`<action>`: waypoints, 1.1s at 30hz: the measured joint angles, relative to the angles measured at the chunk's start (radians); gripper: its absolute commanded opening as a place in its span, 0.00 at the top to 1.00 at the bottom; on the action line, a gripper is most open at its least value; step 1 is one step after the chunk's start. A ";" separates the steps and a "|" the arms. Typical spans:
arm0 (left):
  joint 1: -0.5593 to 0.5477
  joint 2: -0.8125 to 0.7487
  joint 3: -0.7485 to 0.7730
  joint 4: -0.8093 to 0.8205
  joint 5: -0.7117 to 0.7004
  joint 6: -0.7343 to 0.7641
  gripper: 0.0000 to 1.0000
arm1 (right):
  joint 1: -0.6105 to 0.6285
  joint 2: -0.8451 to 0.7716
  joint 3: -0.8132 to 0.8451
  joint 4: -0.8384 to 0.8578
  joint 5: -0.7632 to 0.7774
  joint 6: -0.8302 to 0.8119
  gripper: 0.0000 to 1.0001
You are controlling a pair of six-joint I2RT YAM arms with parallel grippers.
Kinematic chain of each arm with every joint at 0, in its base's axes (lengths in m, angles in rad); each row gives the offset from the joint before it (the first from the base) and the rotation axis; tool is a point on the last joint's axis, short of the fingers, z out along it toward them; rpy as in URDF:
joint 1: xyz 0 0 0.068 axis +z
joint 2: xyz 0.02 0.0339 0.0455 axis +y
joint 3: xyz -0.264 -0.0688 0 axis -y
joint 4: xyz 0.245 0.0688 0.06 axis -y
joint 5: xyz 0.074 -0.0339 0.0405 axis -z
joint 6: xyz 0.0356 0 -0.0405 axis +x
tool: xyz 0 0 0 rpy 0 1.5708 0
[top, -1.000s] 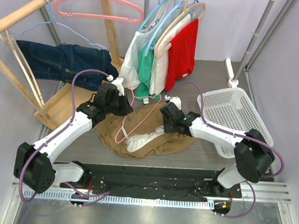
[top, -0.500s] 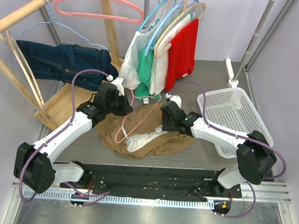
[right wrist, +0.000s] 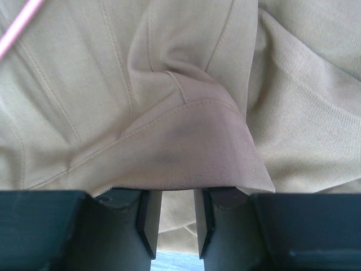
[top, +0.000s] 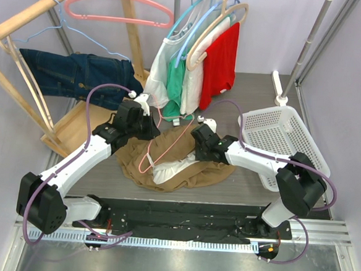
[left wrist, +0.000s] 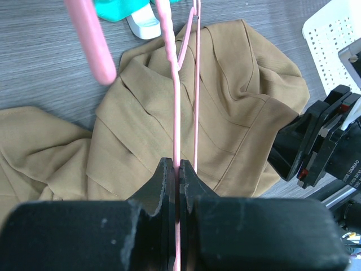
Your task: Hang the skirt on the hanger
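Pinching thin pink wire hanger [left wrist: 175, 107], left gripper [left wrist: 179, 165] clamped tight. Tan pleated fabric skirt [top: 184, 168] crumpled on grey table [top: 253, 91], beneath hanger. Right gripper [right wrist: 176, 224] against skirt fold; grip unclear.

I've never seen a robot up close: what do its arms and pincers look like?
The left arm and right arm have white shells with black joints. The left gripper and right gripper are black, two-fingered. Purple cables loop along each.
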 measured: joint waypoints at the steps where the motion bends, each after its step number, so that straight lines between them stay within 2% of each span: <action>1: 0.000 0.000 0.000 0.000 0.000 0.000 1.00 | 0.000 0.000 0.000 0.009 0.001 0.000 0.70; 11: 0.000 0.000 -0.004 0.000 0.000 0.001 1.00 | 0.000 0.000 -0.013 0.098 0.010 -0.006 0.77; 17: 0.000 0.000 -0.004 0.000 -0.001 0.002 1.00 | 0.000 0.000 -0.016 0.117 0.020 -0.011 0.99; 27: 0.000 -0.002 -0.003 -0.015 -0.001 0.009 1.00 | -0.010 -0.061 -0.017 0.053 -0.003 -0.032 0.99; 33: 0.000 -0.039 0.006 -0.057 0.001 0.027 1.00 | -0.142 -0.248 0.028 -0.015 -0.133 -0.069 0.99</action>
